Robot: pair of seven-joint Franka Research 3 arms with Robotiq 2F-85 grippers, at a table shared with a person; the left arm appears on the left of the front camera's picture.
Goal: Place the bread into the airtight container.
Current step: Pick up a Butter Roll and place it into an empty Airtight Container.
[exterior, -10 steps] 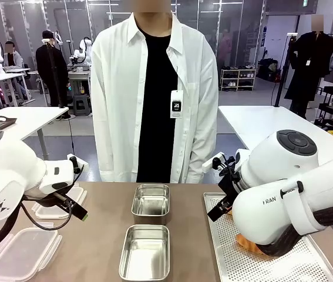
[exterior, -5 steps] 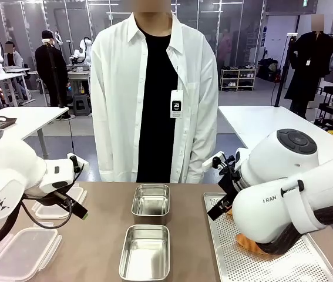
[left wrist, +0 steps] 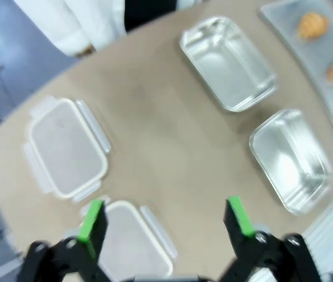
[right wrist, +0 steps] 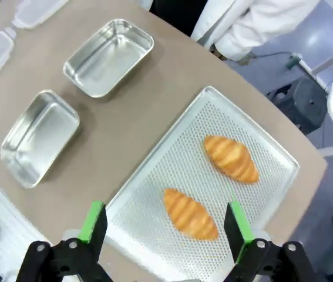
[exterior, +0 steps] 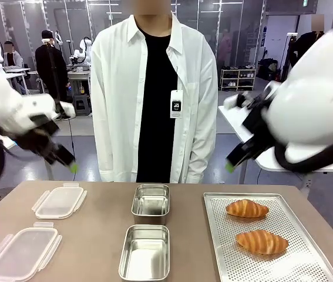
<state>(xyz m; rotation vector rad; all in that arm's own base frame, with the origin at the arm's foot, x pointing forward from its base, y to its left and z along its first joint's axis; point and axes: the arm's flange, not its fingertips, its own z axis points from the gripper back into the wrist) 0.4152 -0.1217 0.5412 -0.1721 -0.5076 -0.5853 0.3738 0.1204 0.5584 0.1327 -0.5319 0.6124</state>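
Near bread (exterior: 262,241) and far bread (exterior: 246,208) lie on the perforated tray (exterior: 278,267), right of two empty steel containers (exterior: 145,252); above the table, left gripper (left wrist: 165,217) and right gripper (right wrist: 163,220) hang with jaws spread, holding nothing; a person (exterior: 154,100) stands beyond.

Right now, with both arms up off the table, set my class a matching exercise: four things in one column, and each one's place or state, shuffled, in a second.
Column one:
1. bread rolls
2. steel containers
3. plastic lids
4. right gripper

Column two:
A. robot's left side of the table
B. open, up in the air
C. on the perforated tray
D. middle of the table, empty

Pairs: 1-C, 2-D, 3-A, 4-B
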